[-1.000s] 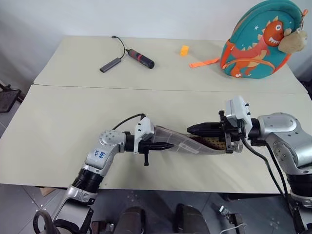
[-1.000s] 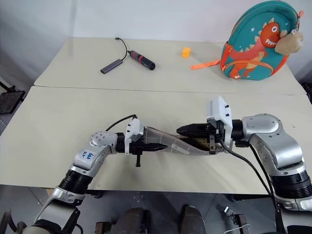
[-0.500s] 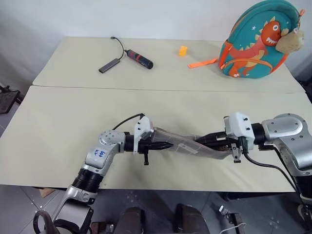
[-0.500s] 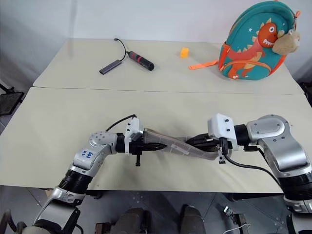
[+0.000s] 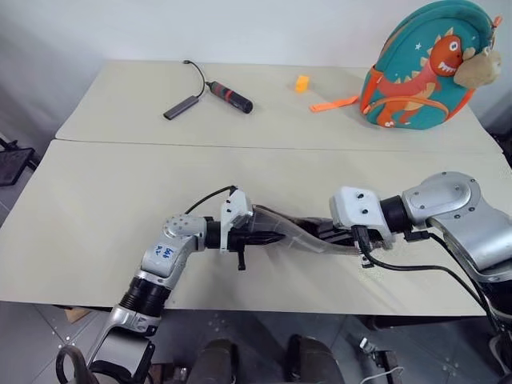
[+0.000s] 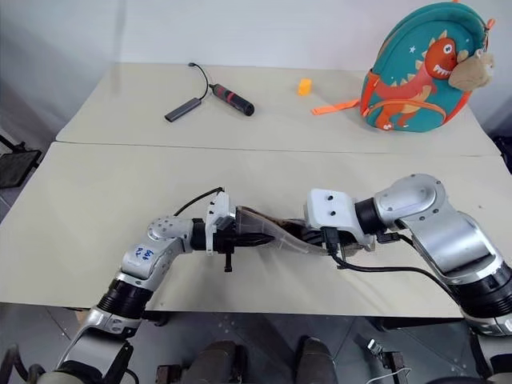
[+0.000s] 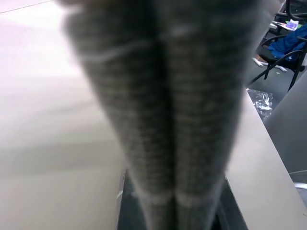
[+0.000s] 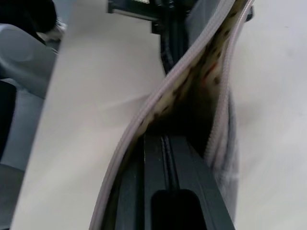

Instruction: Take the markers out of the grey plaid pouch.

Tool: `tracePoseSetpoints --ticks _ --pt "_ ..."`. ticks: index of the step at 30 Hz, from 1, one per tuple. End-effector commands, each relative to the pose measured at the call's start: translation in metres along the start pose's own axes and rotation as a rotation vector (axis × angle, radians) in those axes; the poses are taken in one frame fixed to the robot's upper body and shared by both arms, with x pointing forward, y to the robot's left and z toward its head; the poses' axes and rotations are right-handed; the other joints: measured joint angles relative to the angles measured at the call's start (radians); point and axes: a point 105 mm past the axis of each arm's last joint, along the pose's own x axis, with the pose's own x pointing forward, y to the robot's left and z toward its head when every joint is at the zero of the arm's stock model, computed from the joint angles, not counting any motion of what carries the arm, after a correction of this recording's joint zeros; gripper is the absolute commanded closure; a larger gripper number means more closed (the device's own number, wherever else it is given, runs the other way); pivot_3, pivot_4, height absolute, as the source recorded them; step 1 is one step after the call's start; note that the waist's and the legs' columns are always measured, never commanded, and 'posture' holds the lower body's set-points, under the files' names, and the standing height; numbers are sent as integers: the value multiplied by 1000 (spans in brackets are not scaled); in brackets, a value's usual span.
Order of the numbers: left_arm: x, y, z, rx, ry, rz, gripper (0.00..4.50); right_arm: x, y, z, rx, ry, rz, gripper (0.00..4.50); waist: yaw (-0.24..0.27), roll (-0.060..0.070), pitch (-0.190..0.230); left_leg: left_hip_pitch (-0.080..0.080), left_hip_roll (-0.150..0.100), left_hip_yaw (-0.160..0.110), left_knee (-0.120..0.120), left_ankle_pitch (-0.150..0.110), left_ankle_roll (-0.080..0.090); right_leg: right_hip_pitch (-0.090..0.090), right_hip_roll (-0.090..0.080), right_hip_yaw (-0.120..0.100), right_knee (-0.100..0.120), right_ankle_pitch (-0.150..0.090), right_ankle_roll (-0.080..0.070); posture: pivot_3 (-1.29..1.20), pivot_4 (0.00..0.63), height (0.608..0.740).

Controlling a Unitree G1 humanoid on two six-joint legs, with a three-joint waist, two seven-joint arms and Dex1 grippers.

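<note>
Pale tabletop point(image 5: 96, 208) lies under both your arms. Your left gripper point(image 5: 272, 238) is pinched tight on one end of the grey plaid pouch point(image 5: 298, 233), which stretches lengthwise from it toward your right gripper point(image 8: 165, 143). That one has its fingers pressed together and pushed inside the pouch's open zipper mouth, against the brownish lining. You can't see the markers.

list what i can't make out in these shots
- Markers: inside the soft grey plaid fabric pouch, hidden by its walls, head views.
- Pouch depths: right wrist view, dark past the right end effector.
- Left end effector tips: left wrist view, covered by blurred fabric.
</note>
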Motion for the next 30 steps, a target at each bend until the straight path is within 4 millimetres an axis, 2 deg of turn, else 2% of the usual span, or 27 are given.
tracePoseSetpoints --ticks 1,5,6,8,13,20,25,27,30 --pt "5 -2 2 11 -9 -1 4500 7 -9 -2 -20 53 -74 4457 2 0 0 0 0 0 0 0 0 0 0 0 0 0 0 0 150 740" --pt "7 -4 3 11 -14 -7 4500 7 -16 -12 35 96 -134 4457 4 0 0 -1 -1 0 0 0 0 0 0 -1 0 0 0 0 150 740" --pt "7 -4 2 12 -13 -8 4500 7 -17 -14 49 99 -136 4298 3 0 0 -1 -1 0 1 0 0 0 0 -1 0 0 0 0 150 740" --pt "7 -4 1 10 -12 -9 4500 6 -16 -15 51 104 -121 3856 2 0 0 -1 -1 0 1 0 0 0 0 -1 0 0 0 0 150 740" --pt "7 -5 0 4 -8 -11 4500 14 -15 -20 66 112 -97 2380 1 0 0 -1 -1 0 1 0 0 0 0 -1 0 0 0 0 150 740" --pt "7 -4 0 5 -6 -9 4500 27 -5 -41 87 236 -11 2380 0 0 0 -1 -1 0 1 0 0 1 0 -1 0 0 0 0 150 740" --pt "8 -5 0 5 -8 -11 4500 47 -4 -54 96 302 -18 2380 -1 0 0 0 0 0 1 0 0 1 0 -1 0 0 0 0 150 740" --pt "8 -5 1 6 -9 -10 4500 47 -7 -66 37 374 -35 2380 -2 0 0 0 0 0 1 0 0 1 0 -1 0 0 0 0 150 740" --pt "8 -4 1 4 -12 -4 4500 49 -4 -67 77 352 -20 2380 -2 0 -1 0 0 0 2 0 0 2 0 -1 0 0 0 0 150 740"
